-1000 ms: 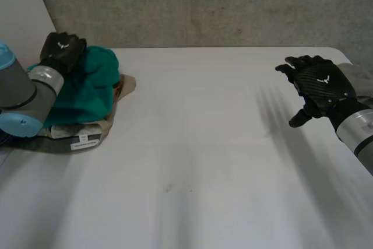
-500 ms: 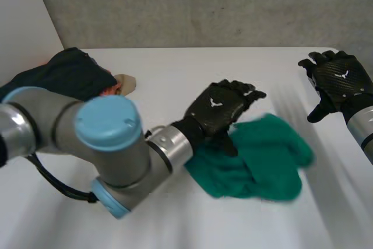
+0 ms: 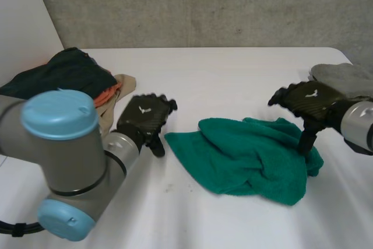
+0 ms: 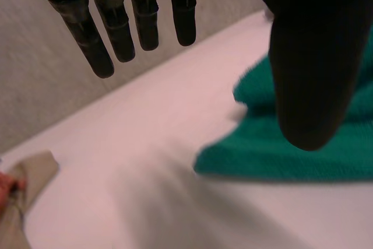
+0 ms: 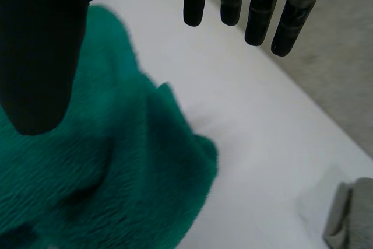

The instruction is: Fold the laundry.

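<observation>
Found green towel [image 3: 250,158] crumpled on white table [image 3: 210,68], between two spread hands.

Saw the towel bunched right of the table's middle, in the near half. Found left hand [image 3: 143,122] just left of the towel's left edge, low over the table and apart from the cloth, with fingers [image 4: 116,21] straight and held away from the thumb, gripping nothing. Found right hand [image 3: 309,100] over the towel's right end, with fingers [image 5: 256,10] straight and relaxed and the thumb pointed down at the cloth; could not tell whether the thumb touched it. Noted a pile of dark and orange laundry [image 3: 64,74] at the far left with a beige cloth [image 3: 119,88] at its right edge, and a grey cloth [image 3: 344,77] at the far right, beyond the right hand.
</observation>
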